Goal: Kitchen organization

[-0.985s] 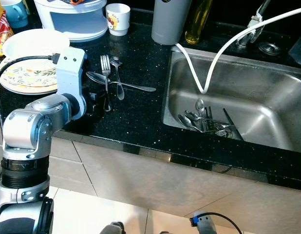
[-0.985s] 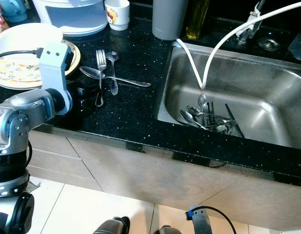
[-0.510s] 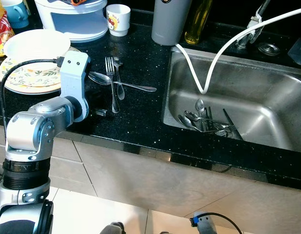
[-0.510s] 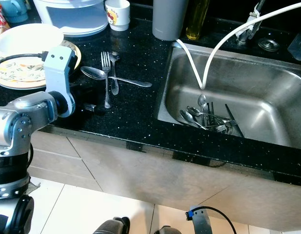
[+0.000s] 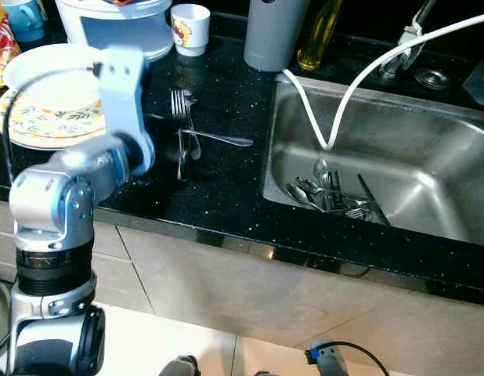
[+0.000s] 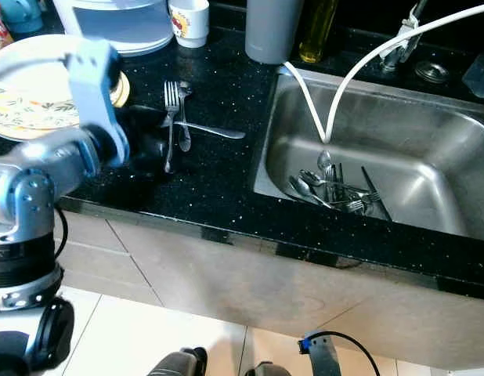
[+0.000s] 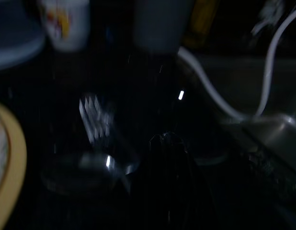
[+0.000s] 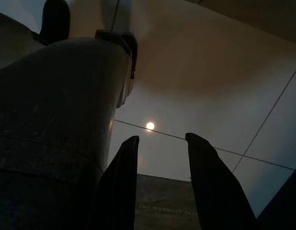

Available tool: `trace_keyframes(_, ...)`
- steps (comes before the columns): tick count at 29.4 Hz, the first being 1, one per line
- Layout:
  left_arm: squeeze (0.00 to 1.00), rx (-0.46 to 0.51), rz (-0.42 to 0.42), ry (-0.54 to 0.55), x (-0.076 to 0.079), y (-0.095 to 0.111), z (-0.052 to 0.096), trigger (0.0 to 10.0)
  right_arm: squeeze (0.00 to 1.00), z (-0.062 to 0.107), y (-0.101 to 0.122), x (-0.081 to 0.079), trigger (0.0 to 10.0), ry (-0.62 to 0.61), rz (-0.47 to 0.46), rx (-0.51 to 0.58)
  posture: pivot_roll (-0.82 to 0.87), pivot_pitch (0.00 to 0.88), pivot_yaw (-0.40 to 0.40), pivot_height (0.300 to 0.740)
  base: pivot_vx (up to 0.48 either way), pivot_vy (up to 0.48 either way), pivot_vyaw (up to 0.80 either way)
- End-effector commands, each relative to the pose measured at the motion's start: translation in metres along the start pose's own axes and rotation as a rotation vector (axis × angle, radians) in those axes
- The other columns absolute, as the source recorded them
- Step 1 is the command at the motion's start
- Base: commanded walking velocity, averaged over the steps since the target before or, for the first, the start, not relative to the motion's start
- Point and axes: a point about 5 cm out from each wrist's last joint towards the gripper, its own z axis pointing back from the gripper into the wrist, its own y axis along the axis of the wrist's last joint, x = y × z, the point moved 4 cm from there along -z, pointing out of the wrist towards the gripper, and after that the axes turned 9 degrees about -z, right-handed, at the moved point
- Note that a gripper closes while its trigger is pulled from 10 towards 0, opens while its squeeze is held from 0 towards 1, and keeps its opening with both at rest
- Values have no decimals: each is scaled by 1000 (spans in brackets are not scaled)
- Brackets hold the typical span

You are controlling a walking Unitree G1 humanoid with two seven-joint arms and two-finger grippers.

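A fork (image 5: 179,117) lies on the black counter (image 5: 226,196), its tines against a small spoon (image 5: 193,146). A longer spoon (image 5: 225,139) crosses both. My left arm (image 5: 121,94) is blurred above the counter just left of this cutlery and hides that spoon's bowl. In the dark left wrist view, my left gripper (image 7: 165,141) points to the right of the fork's tines (image 7: 93,120). More cutlery (image 5: 332,192) lies in the steel sink (image 5: 430,157). My right gripper (image 8: 160,139) hangs open over the tiled floor beside my leg.
Stacked plates (image 5: 38,125) with a white bowl (image 5: 46,66) sit at the counter's left. Behind stand a white appliance (image 5: 121,27), a cup (image 5: 189,27), a grey canister (image 5: 273,35) and an oil bottle (image 5: 316,35). A white hose (image 5: 305,102) runs into the sink.
My left arm has swung up and towards the back of the counter, now blurred. The fork has shifted slightly right against the small spoon. The long spoon's bowl is now behind the arm.
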Motion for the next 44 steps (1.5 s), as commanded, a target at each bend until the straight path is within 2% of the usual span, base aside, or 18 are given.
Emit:
trace_keyframes(1, 0, 9, 12, -16, 6, 0, 0, 0, 0, 1, -17, 2, 10000, -6, -13, -52, 112, 144, -77, 740, 0, 0, 0)
trace_keyframes(3, 0, -13, -6, 1, 5, -5, -2, 0, 0, 1, -17, 1, 10000, -5, -12, -53, 115, 142, -77, 740, 0, 0, 0)
trace_keyframes(5, 0, -65, -35, 42, 2, -16, -4, 9804, 0, 1, -18, 1, 10000, -3, -9, -54, 115, 142, -77, 740, 0, 0, 0)
trace_keyframes(6, 416, -85, -29, 61, 0, -22, -4, 10000, 0, 1, -18, 0, 10000, -3, -8, -54, 115, 140, -77, 740, 0, 0, 0)
trace_keyframes(7, 1000, -104, -20, 76, -1, -27, -5, 10000, 0, 1, -18, 0, 10000, -2, -6, -55, 115, 140, -77, 740, 0, 0, 0)
trace_keyframes(13, 1000, -223, -9, 137, -8, -52, -9, 10000, 0, 1, -18, 0, 10000, -3, -1, -54, 109, 134, -74, 740, 0, 0, 0)
trace_keyframes(26, 1000, -312, 37, 164, -10, -66, -19, 10000, 0, 1, -20, -1, 10000, -1, -5, -58, 108, 136, -65, 740, 0, 0, 0)
trace_keyframes(27, 0, -335, 40, 171, -11, -70, -20, 10000, 0, 1, -20, -2, 10000, 0, -7, -58, 106, 138, -62, 740, 0, 0, 0)
trace_keyframes(33, 0, -367, 46, 176, -13, -75, -21, 10000, 0, 1, -21, -2, 10000, 1, -11, -58, 103, 139, -59, 740, 0, 0, 0)
trace_keyframes(35, 0, -419, 61, 158, -10, -84, -22, 10000, 0, 1, -21, -3, 10000, -2, -18, -58, 98, 141, -54, 740, 0, 0, 0)
trace_keyframes(41, 0, -480, 62, 134, -7, -95, -21, 10000, 0, 1, -22, -2, 10000, -3, -22, -58, 96, 141, -52, 740, 0, 0, 0)
trace_keyframes(42, 0, -495, 61, 125, -6, -98, -20, 0, 0, 1, -22, -2, 10000, -4, -24, -58, 96, 141, -52, 740, 0, 0, 0)
trace_keyframes(44, 0, -504, 62, 120, -5, -100, -20, 0, 0, 1, -22, -2, 10000, -4, -25, -58, 96, 141, -52, 740, 0, 0, 0)
